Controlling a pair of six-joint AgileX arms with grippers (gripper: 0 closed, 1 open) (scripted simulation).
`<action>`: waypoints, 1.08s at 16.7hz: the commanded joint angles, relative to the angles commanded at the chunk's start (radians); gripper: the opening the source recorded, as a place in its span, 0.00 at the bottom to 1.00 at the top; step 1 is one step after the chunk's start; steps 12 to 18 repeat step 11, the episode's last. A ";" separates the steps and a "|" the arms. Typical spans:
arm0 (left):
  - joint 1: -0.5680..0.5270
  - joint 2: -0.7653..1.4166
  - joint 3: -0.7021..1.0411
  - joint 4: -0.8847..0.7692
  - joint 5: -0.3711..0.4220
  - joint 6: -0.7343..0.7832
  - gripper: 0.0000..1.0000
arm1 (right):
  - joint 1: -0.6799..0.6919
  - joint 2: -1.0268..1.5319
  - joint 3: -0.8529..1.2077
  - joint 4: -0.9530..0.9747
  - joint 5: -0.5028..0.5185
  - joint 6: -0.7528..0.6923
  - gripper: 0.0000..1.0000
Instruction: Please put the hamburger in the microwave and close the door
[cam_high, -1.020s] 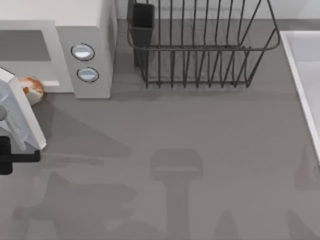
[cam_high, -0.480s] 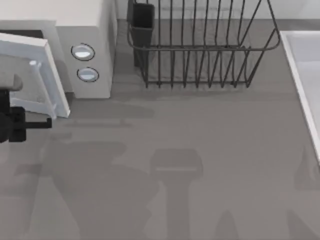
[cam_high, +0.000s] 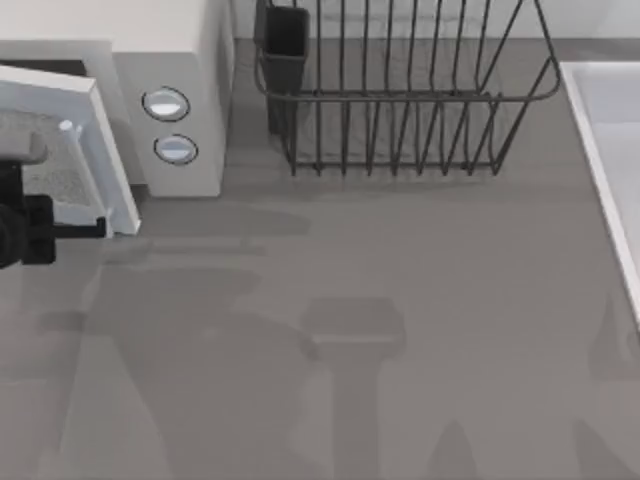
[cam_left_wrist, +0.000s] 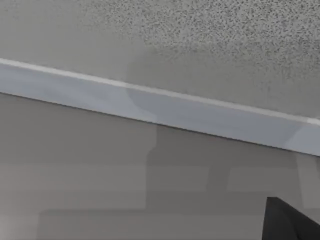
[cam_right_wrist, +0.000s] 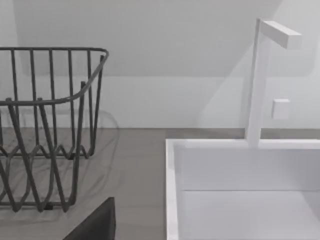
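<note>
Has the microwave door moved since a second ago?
Yes. The door has swung in toward the microwave; its free edge now lies near the two knobs, pushed by the left tool. Most of the swing came early.

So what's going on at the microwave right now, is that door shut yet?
Not yet. The left gripper is at the top view's left edge, against the outer face of the door, which stands partly open, angled across the front of the microwave. The hamburger is not visible from above; the door covers the opening. The left wrist view looks onto the door's speckled panel and pale edge. The right arm is parked near the sink and the black wire rack.
</note>
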 joint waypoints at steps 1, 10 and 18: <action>-0.001 0.024 0.024 -0.002 0.000 0.000 0.00 | 0.000 0.000 0.000 0.000 0.000 0.000 1.00; -0.007 0.348 0.380 -0.029 -0.001 -0.002 0.00 | 0.000 0.000 0.000 0.000 0.000 0.000 1.00; -0.007 0.351 0.383 -0.030 -0.001 -0.002 0.00 | 0.000 0.000 0.000 0.000 0.000 0.000 1.00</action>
